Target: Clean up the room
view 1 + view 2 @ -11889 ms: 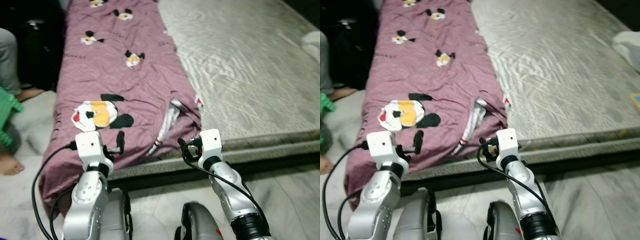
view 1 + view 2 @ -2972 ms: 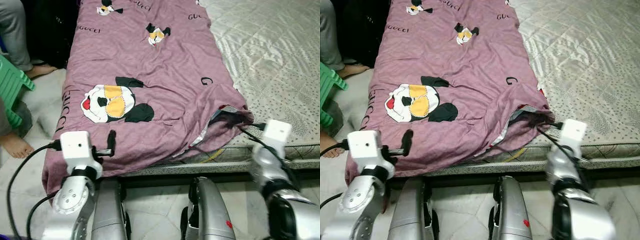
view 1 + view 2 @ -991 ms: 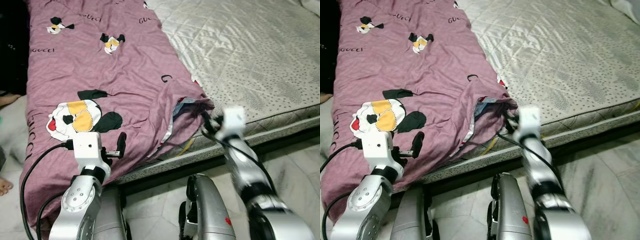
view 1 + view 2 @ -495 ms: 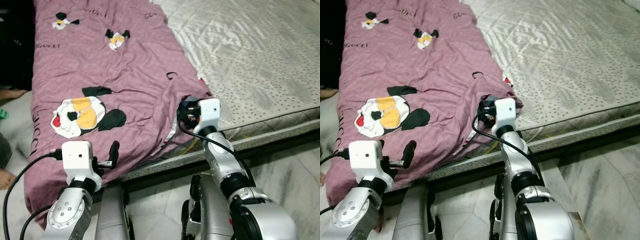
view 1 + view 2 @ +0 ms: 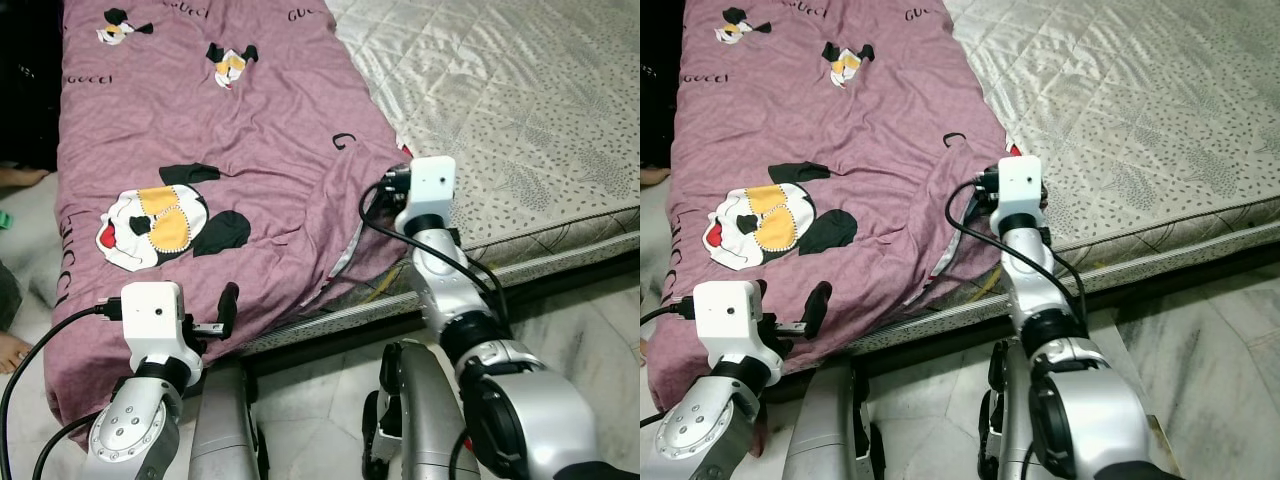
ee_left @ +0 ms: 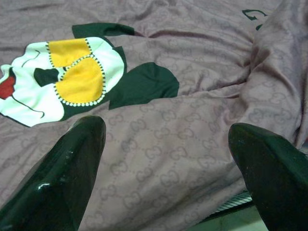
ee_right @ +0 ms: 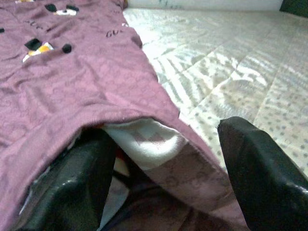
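Clearly the thing to deal with is the purple cartoon-print blanket (image 5: 230, 160), spread along the robot's-left half of the bed, with the bare quilted mattress (image 5: 520, 110) lying right beside the right pincer. Starting on the left, the left pincer (image 6: 168, 168) hovers over the blanket's near edge, its two fingers (image 6: 62, 178) spread wide with nothing between them; just ahead of it lies the big cartoon mouse face (image 5: 150, 225) printed on the cloth. Further right, the right pincer (image 7: 168, 168) sits at the blanket's rumpled corner (image 5: 365, 215), its fingers (image 7: 262, 168) also spread apart and straddling a turned-back flap where the pale underside (image 7: 144, 142) shows; whether they touch the fabric cannot be told. Judging by the soft folds and wrinkles, the blanket looks light, limp and thin: it should bunch and drape instead of holding any shape, and a single layer might slide out of smooth fingers. The best hold is probably that folded corner right between the right pincer's fingers, where doubled cloth gives more to pinch, with the left pincer taking the near hem directly below it, so the two could pull the edge taut. The likely risk is that it drags unevenly or slips off the bed's side toward the floor (image 5: 590, 330).
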You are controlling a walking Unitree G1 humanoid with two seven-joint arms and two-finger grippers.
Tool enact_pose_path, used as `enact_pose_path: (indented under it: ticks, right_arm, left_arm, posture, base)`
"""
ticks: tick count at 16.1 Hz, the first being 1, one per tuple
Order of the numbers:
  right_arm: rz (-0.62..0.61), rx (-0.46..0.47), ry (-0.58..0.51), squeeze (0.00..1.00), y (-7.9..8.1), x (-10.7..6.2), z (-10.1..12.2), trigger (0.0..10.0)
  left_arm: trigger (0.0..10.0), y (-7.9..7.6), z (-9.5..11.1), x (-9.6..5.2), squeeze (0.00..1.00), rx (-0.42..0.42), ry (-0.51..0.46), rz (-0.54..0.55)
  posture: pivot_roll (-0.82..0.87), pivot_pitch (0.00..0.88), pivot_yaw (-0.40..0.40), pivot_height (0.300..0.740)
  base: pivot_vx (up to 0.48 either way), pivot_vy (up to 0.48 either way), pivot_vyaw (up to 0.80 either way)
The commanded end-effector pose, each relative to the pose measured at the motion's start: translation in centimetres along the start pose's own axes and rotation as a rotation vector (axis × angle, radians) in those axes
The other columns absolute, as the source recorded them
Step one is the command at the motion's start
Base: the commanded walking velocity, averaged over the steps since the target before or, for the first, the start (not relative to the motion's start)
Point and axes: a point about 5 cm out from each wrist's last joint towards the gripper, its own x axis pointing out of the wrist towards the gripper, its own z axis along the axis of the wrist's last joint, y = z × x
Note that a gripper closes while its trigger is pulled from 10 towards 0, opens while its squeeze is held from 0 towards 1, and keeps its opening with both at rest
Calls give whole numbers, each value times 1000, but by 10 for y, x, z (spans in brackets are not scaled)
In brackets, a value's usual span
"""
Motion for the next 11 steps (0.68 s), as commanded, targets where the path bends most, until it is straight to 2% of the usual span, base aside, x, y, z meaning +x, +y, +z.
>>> enact_pose_path:
  ticks: [1,2,3,4,7,11]
  right_arm:
    - [13,4,19,0,7,-2,-4,10000]
    - [32,13,15,0,14,-2,-3,10000]
    - [59,32,12,0,19,-3,-3,3922]
    - [71,38,15,0,22,-3,-3,0]
    - [86,43,32,0,28,-3,-4,0]
    - [75,55,67,0,25,-4,-9,0]
  left_arm:
    - [10000,2,-2,-5,0,3,18,17]
    - [10000,1,-2,-5,0,1,18,18]
    - [10000,1,-2,-5,0,0,17,19]
    - [10000,2,-1,-5,0,0,16,21]
    - [10000,3,0,-3,0,1,10,28]
    - [10000,3,1,-1,0,0,5,29]
  posture:
    - [292,378,48,551]
    - [295,379,45,551]
    - [298,379,42,551]
    - [298,377,40,551]
    - [301,370,36,551]
    - [294,364,33,551]
  base:
    - [0,0,0]
    - [0,0,0]
    - [0,0,0]
    - [0,0,0]
    - [0,0,0]
    - [0,0,0]
